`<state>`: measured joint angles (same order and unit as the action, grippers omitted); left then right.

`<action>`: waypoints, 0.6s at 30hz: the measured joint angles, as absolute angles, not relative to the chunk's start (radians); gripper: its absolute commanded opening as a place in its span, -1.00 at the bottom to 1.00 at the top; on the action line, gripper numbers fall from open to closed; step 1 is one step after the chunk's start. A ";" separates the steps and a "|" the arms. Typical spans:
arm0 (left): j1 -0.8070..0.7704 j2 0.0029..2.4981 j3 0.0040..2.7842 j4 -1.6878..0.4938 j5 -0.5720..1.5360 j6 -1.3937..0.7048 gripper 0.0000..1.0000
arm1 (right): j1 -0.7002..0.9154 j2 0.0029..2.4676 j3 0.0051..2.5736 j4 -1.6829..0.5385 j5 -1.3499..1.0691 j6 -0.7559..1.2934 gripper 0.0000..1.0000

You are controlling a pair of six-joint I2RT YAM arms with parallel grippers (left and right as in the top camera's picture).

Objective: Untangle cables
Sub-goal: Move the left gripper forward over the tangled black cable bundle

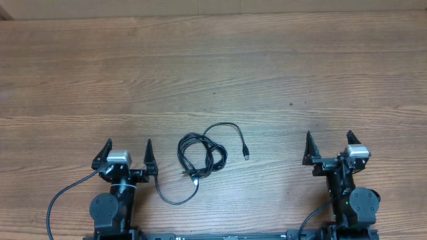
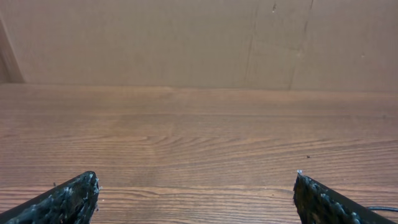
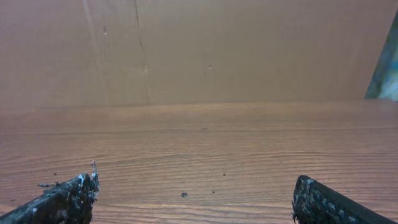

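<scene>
Beside the left gripper [image 1: 129, 145], tangled cables [image 1: 211, 151]

Even, soft light; faint shadows; no glare; slightly soft wrist views

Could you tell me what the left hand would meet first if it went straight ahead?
The way looks free: the left hand faces bare table, the cables lie to its right; eventually a brown wall beyond, depth unclear.
</scene>
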<state>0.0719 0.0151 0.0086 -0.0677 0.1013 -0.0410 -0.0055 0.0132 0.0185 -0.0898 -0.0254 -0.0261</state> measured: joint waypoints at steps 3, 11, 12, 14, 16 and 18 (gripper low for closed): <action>0.072 0.289 0.242 -0.458 0.090 -0.012 0.99 | -0.006 0.010 0.019 -0.094 -0.026 -0.026 1.00; 0.069 0.677 0.430 -0.342 0.113 0.046 0.99 | -0.006 0.016 0.019 -0.090 -0.025 -0.026 0.99; 0.069 0.677 0.430 -0.337 0.113 0.049 0.99 | -0.006 0.016 0.019 -0.090 -0.025 -0.026 1.00; 0.069 0.677 0.430 -0.337 0.113 0.054 1.00 | -0.006 0.016 0.019 -0.090 -0.025 -0.026 1.00; 0.069 0.677 0.430 -0.337 0.113 0.056 0.99 | -0.006 0.016 0.019 -0.089 -0.025 -0.026 1.00; 0.069 0.677 0.430 -0.337 0.112 0.056 1.00 | -0.006 0.016 0.019 -0.090 -0.025 -0.026 1.00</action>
<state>0.0689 0.6773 0.4305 -0.3367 0.1123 0.0559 -0.0055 0.0158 0.0185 -0.0902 -0.0254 -0.0261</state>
